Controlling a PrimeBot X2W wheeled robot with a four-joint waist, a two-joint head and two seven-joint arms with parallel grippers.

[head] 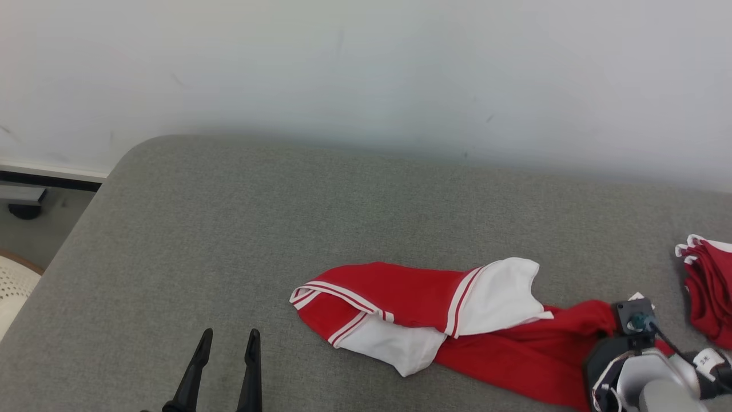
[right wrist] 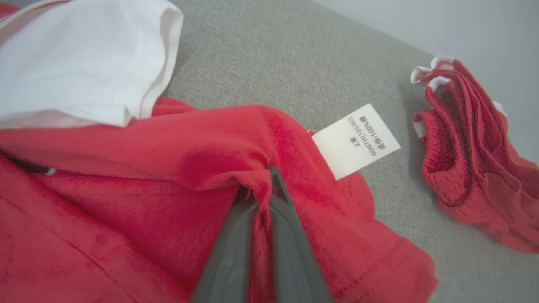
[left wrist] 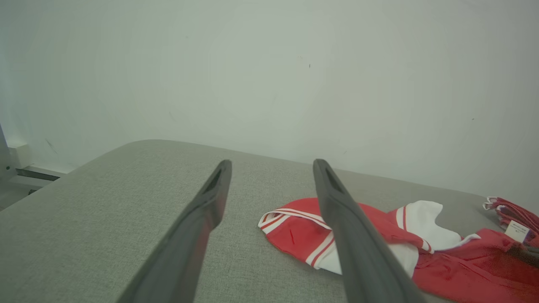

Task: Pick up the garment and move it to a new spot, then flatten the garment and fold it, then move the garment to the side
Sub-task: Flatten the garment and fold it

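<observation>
The garment [head: 412, 309], a red shirt with white sleeves and white stripes, lies crumpled on the grey cushioned surface [head: 229, 229], right of centre. In the right wrist view my right gripper [right wrist: 259, 185] is shut on a pinched fold of the garment's red cloth [right wrist: 202, 168], close to its white care label [right wrist: 356, 141]. The head view has the right wrist [head: 635, 355] over the garment's right end, fingers hidden. My left gripper [head: 227, 337] stands open at the lower left, apart from the garment [left wrist: 303, 233], nothing between its fingers [left wrist: 210, 198].
A second red garment [head: 709, 286] lies bunched at the right edge, also in the right wrist view [right wrist: 471, 160]. A pale wall [head: 366, 68] backs the surface. Past the rounded left edge is floor and a round woven item [head: 14, 286].
</observation>
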